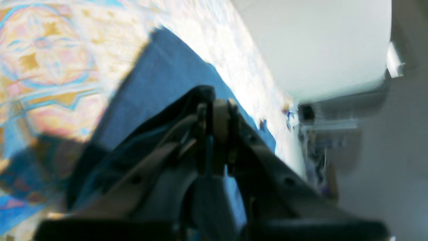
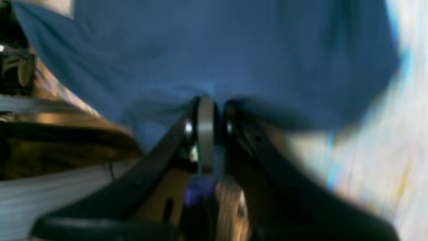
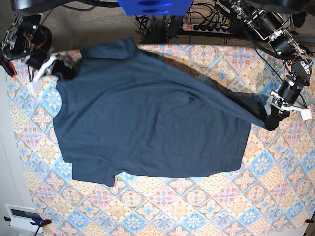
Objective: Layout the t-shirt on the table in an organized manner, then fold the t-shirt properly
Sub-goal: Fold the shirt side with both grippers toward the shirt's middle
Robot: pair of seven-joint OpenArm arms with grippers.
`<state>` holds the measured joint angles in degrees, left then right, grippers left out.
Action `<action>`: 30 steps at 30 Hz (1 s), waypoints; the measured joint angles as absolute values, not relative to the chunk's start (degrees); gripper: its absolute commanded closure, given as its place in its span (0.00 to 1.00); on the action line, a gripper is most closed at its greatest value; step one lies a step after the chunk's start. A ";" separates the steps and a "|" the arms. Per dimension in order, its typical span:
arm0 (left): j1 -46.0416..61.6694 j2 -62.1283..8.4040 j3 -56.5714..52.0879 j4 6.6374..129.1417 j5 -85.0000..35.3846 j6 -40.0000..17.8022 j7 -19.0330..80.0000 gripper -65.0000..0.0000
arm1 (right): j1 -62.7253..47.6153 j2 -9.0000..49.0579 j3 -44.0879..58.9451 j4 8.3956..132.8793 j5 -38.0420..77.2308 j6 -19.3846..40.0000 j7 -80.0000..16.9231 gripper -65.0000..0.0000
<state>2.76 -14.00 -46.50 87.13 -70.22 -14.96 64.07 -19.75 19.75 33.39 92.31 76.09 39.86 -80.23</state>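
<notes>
Two robot arms reach in from the far side of the table (image 3: 206, 206). The left gripper (image 3: 272, 121), at the table's right side, is clamped shut on the t-shirt (image 3: 147, 128). The right gripper (image 3: 63, 70), at the far left corner, is likewise closed, pinching the shirt's edge.

- Motion blur is smearing both wrist views, softening the t-shirt (image 2: 214, 50) and table (image 1: 50, 67) pattern.
- The base view's top edge is cutting off both arms.
- Shirt fabric is hiding the right gripper (image 3: 63, 70) tips.
</notes>
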 measured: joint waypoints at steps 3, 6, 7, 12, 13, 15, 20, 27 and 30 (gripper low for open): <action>1.98 -14.44 -47.62 82.76 -69.87 -14.87 63.77 1.00 | -18.79 20.16 33.52 89.93 77.21 39.86 -79.61 0.95; 1.41 -14.24 -47.94 82.13 -69.80 -14.87 64.10 1.00 | -18.72 19.29 33.47 86.72 74.37 39.86 -81.89 0.95; 0.82 -14.17 -47.94 82.08 -69.56 -14.90 64.10 1.00 | -18.17 19.20 33.45 86.24 74.65 39.81 -81.78 0.95; -2.26 -12.88 -48.23 82.06 -65.87 -14.96 63.77 1.00 | -13.47 19.84 33.36 84.95 76.60 39.86 -80.14 0.95; -2.57 -12.62 -48.14 82.06 -65.43 -15.03 63.92 1.00 | -13.23 19.84 33.34 84.34 76.69 39.86 -80.16 0.95; -3.62 -12.14 -48.21 82.02 -63.96 -14.92 64.07 1.00 | -12.86 19.84 33.34 82.52 75.26 39.83 -80.53 0.95; -7.07 -10.26 -48.23 81.95 -59.72 -15.09 63.92 1.00 | -8.62 19.53 33.32 79.72 71.77 39.86 -80.62 0.95; -10.04 -9.02 -48.25 78.89 -54.78 -15.00 63.16 1.00 | -3.55 19.64 33.39 75.68 68.99 39.86 -80.73 0.95; -10.13 -8.80 -48.23 76.38 -54.83 -15.05 60.31 1.00 | -1.56 19.57 33.39 73.25 68.49 39.83 -80.29 0.95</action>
